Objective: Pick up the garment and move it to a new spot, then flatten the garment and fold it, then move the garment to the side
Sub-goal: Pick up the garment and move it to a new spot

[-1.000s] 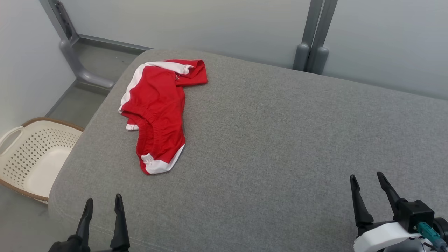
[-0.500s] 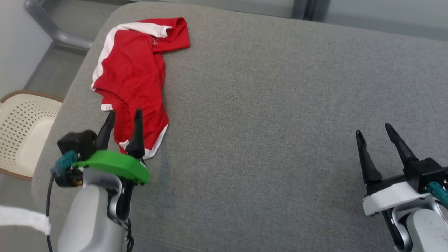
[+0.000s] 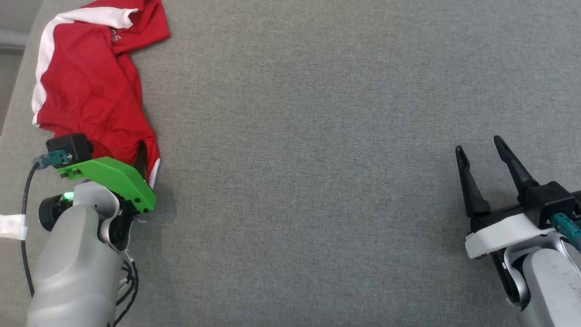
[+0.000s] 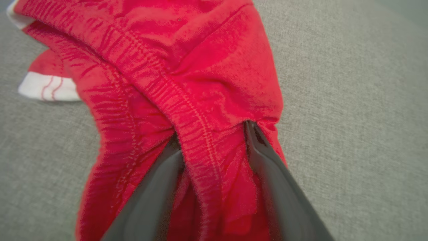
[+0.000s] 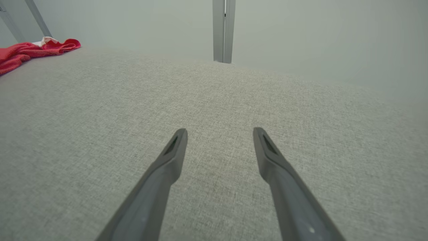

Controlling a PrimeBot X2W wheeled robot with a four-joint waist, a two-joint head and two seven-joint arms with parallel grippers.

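Left gripper point(image 4: 212, 131) pushed tips-first into the near end of the garment point(image 3: 86, 77), dark fingers point(image 4: 267, 167) set either side of a ridge of gathered red hem; jaws apart, cloth bunched between; cannot tell whether pinched or merely straddled; garment crumpled at the far left of the grey padded surface point(image 3: 317, 136), close to its left edge, white trim along the outer side; right gripper point(image 3: 478, 143) spread wide, holding nothing, over bare grey cloth at the right, well apart from the garment.
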